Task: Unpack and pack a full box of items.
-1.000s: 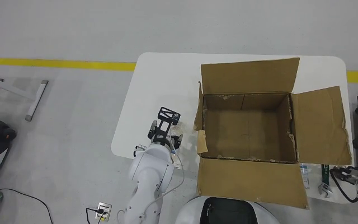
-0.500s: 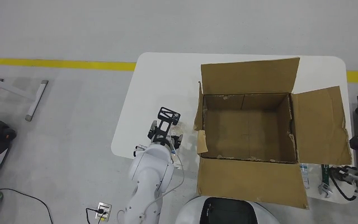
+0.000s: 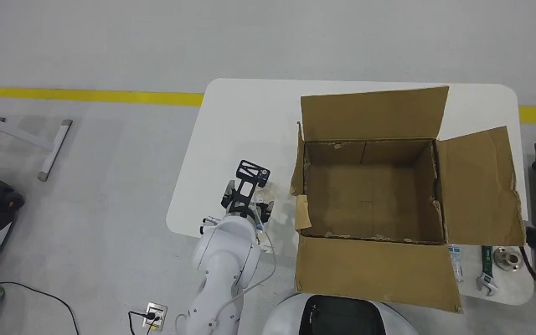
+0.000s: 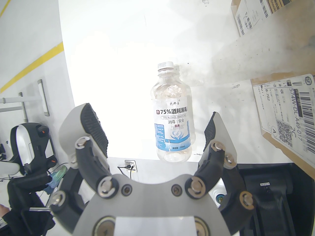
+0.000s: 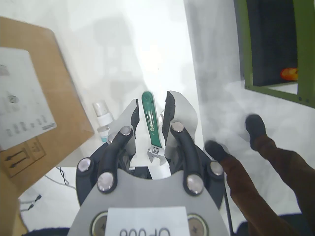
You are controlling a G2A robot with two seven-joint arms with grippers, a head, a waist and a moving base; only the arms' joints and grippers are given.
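Start at your left gripper [image 4: 150, 111]: its fingers are spread wide with nothing between the pads. Just past them the bottle [image 4: 173, 114] lies flat on the table [image 4: 123, 37], base toward the gripper and near the table's front edge, white cap pointing away, closer to one finger than the other and touching neither. Beyond and to the side of it, the left wrist view gives you the labelled outer faces of the box [image 4: 283, 114], which the top view hides from you. At your right gripper [image 5: 152, 98] the gap is narrow; the green-handled wrench [image 5: 150, 121] shows lengthwise in that gap, with a sliver of space on either side, and the top view has it lying on the table, so you are holding nothing there. A small bottle [image 5: 102, 116] lies just beside the wrench, between it and the box's near flap. From above you get what neither wrist camera offers: the box stands with all four flaps folded out and its brown floor in plain sight, and a round metal part [image 3: 505, 258] sits just beside the wrench, toward the table's right edge.
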